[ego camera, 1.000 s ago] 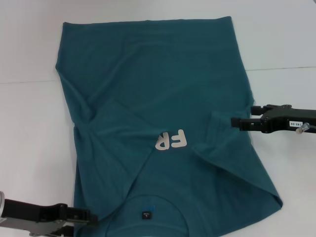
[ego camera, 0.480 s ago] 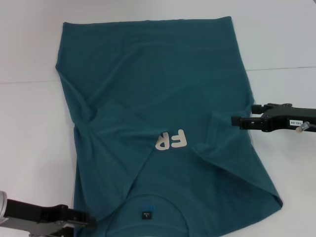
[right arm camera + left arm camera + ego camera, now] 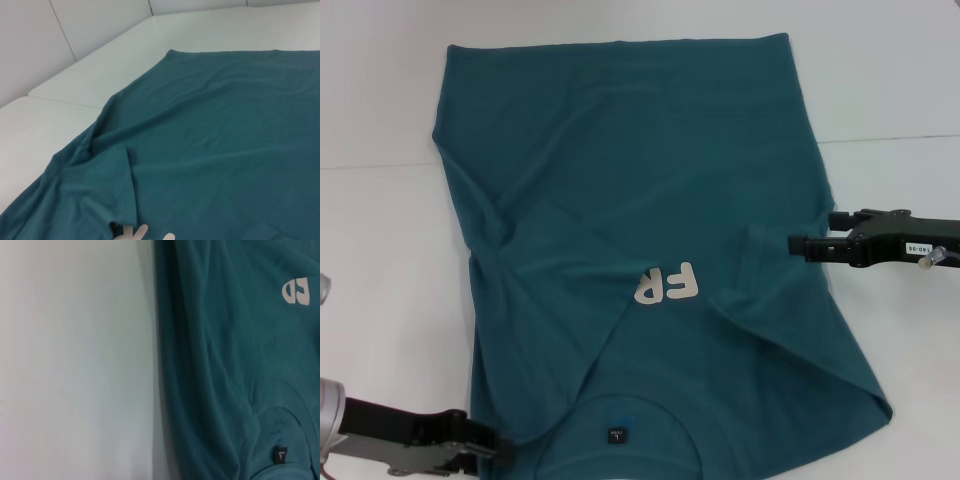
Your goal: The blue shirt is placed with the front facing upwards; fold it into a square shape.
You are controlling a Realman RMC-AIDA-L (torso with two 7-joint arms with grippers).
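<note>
The blue shirt (image 3: 640,200) lies flat on the white table (image 3: 380,250), collar towards me, with both sleeves folded in over the chest. White letters "FR" (image 3: 667,285) show between the folds, and a small dark neck label (image 3: 617,435) sits at the collar. My right gripper (image 3: 812,231) stands open at the shirt's right edge, beside the folded-in sleeve, with its lower finger tip over the cloth. My left gripper (image 3: 498,447) is low at the shirt's near left corner. In the left wrist view, the shirt (image 3: 235,365) has its left edge and label (image 3: 281,455) in sight.
Bare white table (image 3: 890,100) surrounds the shirt on the left, right and far sides. A seam between table panels (image 3: 890,138) runs across behind the right arm. In the right wrist view, the shirt (image 3: 215,125) is spread over the white panels, with a folded sleeve (image 3: 107,190).
My left gripper has closed a little, still at the shirt's near corner. The shirt and the right gripper have not moved.
</note>
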